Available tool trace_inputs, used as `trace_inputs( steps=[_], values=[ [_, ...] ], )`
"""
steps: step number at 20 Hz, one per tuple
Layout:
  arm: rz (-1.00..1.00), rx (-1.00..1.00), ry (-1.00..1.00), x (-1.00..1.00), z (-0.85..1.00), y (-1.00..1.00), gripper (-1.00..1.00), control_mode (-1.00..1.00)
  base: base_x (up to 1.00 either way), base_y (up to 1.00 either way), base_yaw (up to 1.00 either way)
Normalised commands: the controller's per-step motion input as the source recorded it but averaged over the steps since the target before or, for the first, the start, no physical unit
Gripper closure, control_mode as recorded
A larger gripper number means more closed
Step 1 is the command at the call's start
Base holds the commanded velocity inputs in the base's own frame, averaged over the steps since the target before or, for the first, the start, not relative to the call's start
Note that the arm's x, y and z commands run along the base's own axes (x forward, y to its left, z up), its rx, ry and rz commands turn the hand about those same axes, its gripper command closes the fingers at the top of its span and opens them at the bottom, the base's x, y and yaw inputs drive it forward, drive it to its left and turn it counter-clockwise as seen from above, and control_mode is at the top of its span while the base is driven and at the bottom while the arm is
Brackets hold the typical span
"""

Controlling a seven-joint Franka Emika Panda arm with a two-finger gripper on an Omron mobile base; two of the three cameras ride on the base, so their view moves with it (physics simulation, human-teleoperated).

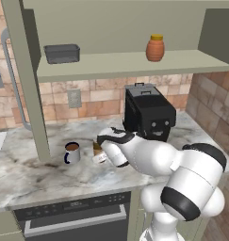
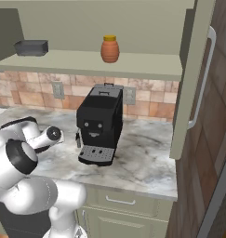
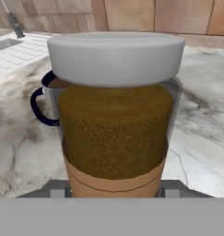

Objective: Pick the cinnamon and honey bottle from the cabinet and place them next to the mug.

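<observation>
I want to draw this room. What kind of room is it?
It looks like a kitchen. A black coffee machine and a mug sit on a marble counter, and a honey bottle stands on the cabinet shelf above.

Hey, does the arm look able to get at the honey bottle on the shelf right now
Probably not yet. The gripper is low by the mug, shut on the cinnamon. The honey bottle stands on the open cabinet shelf, nothing in front, so access looks free once the jar is released.
</observation>
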Motion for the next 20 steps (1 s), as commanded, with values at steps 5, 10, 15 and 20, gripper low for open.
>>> trace_inputs(
  steps=[5, 10, 15, 20],
  values=[
    [0.00, 0.00, -0.06, 0.01, -0.03, 0.04, 1.00, -1.00, 0.00, 0.00, 0.00],
    [0.00, 0.00, 0.00, 0.06, 0.00, 0.05, 1.00, -1.00, 0.00, 0.00, 0.00],
    [0.00, 0.00, 0.00, 0.11, 0.00, 0.01, 1.00, -1.00, 0.00, 0.00, 0.00],
    [0.00, 0.00, 0.00, 0.16, 0.00, 0.00, 1.00, -1.00, 0.00, 0.00, 0.00]
  ],
)
